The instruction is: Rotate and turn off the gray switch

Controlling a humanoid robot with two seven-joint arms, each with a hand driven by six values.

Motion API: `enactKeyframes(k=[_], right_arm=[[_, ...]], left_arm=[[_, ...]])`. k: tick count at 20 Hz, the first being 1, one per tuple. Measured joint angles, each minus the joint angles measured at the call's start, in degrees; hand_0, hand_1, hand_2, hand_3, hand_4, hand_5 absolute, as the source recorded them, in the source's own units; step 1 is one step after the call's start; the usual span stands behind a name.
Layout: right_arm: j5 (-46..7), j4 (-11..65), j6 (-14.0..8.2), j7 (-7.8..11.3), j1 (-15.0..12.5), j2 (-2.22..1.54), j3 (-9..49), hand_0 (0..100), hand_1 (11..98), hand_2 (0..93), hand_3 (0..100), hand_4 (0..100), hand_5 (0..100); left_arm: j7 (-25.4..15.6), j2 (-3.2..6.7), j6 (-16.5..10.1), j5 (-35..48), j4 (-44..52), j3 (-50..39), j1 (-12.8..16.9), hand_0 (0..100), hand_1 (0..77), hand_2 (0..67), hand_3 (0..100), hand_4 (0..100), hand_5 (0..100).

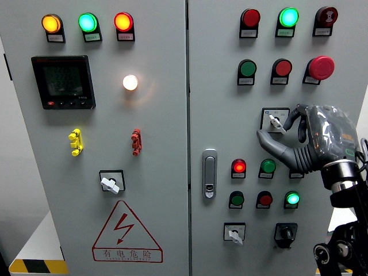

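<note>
The gray rotary switch (275, 121) sits on a white square plate on the right cabinet door, its knob pointing up and left. My right hand (276, 131) comes in from the lower right and hovers at the switch. The thumb (269, 141) stretches out just below the plate, and the index finger (292, 117) curls in from the knob's right side. The fingers are spread around the knob, with a small gap showing, and hold nothing. My left hand is out of view.
Other rotary switches sit at the lower left door (110, 183) and lower right (234, 234), plus a black one (286, 233). Lit lamps and push buttons surround the hand, including a red mushroom button (321, 68). A door handle (210, 173) is left of the hand.
</note>
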Motion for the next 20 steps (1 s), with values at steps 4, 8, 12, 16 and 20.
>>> enactKeyframes(k=[4,8,12,16,20], right_arm=[[-0.09,-0.23,0.03,0.00,0.19,0.00,-0.04,0,32.4,69.7,97,100,100],[-0.12,-0.36,0.02,-0.03,0.23,-0.01,-0.04,10,31.8,70.6,97,100,100],[-0.21,-0.50,0.02,-0.09,0.27,-0.03,-0.24,19,31.6,71.4,97,100,100],[-0.34,-0.59,0.05,-0.15,0.46,-0.07,-0.45,27,31.9,71.4,97,100,100],[-0.50,-0.77,0.09,-0.23,0.49,-0.01,-0.57,33,32.9,71.5,97,100,100]], left_arm=[[0.00,0.00,0.00,0.00,0.00,0.00,0.00,89,0.0,13.3,19,8,11],[0.00,0.00,0.00,0.00,0.00,0.01,0.00,89,0.0,13.4,19,8,11],[0.00,0.01,0.00,0.00,0.00,0.01,0.00,89,0.0,13.4,19,8,11],[0.00,0.01,0.00,0.00,0.00,0.01,0.00,89,0.0,13.3,19,8,11],[0.00,-0.02,0.00,0.00,0.00,0.02,0.00,89,0.0,13.4,19,8,11]])
